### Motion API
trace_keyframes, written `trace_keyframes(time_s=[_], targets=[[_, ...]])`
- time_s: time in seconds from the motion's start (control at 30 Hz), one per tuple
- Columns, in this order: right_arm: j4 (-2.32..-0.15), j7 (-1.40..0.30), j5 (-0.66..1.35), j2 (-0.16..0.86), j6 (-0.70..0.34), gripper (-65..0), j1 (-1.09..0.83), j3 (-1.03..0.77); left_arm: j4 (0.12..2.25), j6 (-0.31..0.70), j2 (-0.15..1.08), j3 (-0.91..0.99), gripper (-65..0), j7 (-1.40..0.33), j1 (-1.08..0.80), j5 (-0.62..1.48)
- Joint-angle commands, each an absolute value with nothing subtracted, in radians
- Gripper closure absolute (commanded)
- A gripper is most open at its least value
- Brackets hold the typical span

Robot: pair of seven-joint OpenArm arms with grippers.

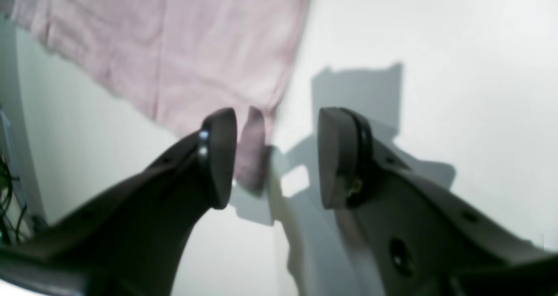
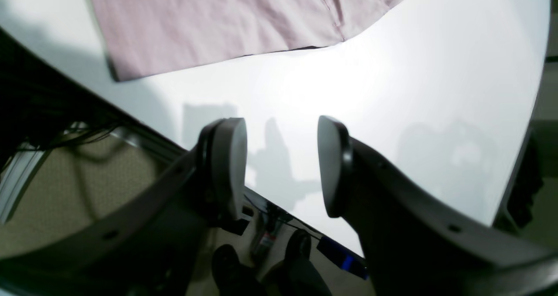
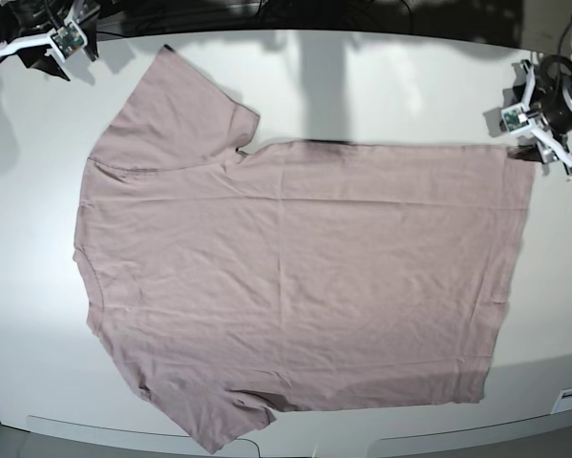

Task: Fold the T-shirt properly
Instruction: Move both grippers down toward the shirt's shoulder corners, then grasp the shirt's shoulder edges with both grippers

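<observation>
1. T-shirt (image 3: 295, 286) lies flat on the white worktop (image 3: 381, 95), collar toward base-view left, hem toward its right.
2. Left pincer (image 1: 277, 156) is part open at the hem corner, gripping nothing; cloth sits just inside one finger, so closing now likely catches a thin edge that slips.
3. Right pincer (image 2: 281, 165) is parted, empty, well apart from the sleeve, near the worktop edge.
4. Lift unevenly and you'll skew the fold.

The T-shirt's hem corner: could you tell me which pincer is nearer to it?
Left. The left pincer is open right at the T-shirt hem corner; the right pincer hangs open off the sleeve end, over the table edge.
</observation>
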State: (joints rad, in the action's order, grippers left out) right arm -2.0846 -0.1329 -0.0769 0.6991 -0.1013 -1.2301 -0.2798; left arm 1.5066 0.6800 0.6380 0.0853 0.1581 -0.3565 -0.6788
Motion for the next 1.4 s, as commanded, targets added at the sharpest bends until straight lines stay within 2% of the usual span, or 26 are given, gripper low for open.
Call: trace_keyframes(time_s=[0.0,0.13,0.37,0.6,0.67,0.8,1.0,1.03,1.17,1.37], targets=[[-2.102,-0.117,-0.079,0.707,-0.073,-27.1,-1.241,-0.286,1.492,0.674,0.655,0.088,-29.6,0.17,-0.341,-0.681],[-2.107,-0.118,-0.079,0.706,-0.043,-27.1,-1.241,-0.286,1.399,0.674,0.654,0.088,-29.6,0.237,-0.299,-0.682],[-2.157,-0.122,-0.08,0.706,-0.043,-27.1,-1.241,-0.286,1.312,0.673,0.654,0.068,-29.6,0.241,-0.258,-0.707],[-2.228,-0.17,-0.08,0.706,-0.043,-27.1,-1.241,-0.286,1.308,0.625,0.654,-0.001,-27.8,0.2,-0.258,-0.708],[-2.234,-0.174,-0.08,0.706,-0.043,-27.1,-1.241,-0.286,1.308,0.625,0.652,-0.004,-21.7,0.194,-0.258,-0.708],[-2.234,-0.175,-0.08,0.707,-0.043,-27.1,-1.241,-0.286,1.308,0.625,0.652,-0.004,0.0,0.142,-0.261,-0.707],[-2.234,-0.174,-0.216,0.709,-0.052,-27.2,-1.241,-0.286,1.308,0.625,0.641,-0.004,0.0,0.094,-0.292,-0.706],[-2.234,-0.174,-0.25,0.713,-0.067,-27.4,-1.241,-0.286,1.308,0.625,0.639,-0.004,0.0,0.095,-0.302,-0.707],[-2.217,-0.138,-0.365,0.749,-0.171,-36.0,-1.239,-0.286,1.308,0.625,0.617,-0.004,0.0,0.097,-0.336,-0.707],[-2.112,-0.048,-0.444,0.805,-0.236,-36.3,-1.158,-0.282,1.308,0.625,0.57,-0.004,0.0,0.09,-0.366,-0.707]])
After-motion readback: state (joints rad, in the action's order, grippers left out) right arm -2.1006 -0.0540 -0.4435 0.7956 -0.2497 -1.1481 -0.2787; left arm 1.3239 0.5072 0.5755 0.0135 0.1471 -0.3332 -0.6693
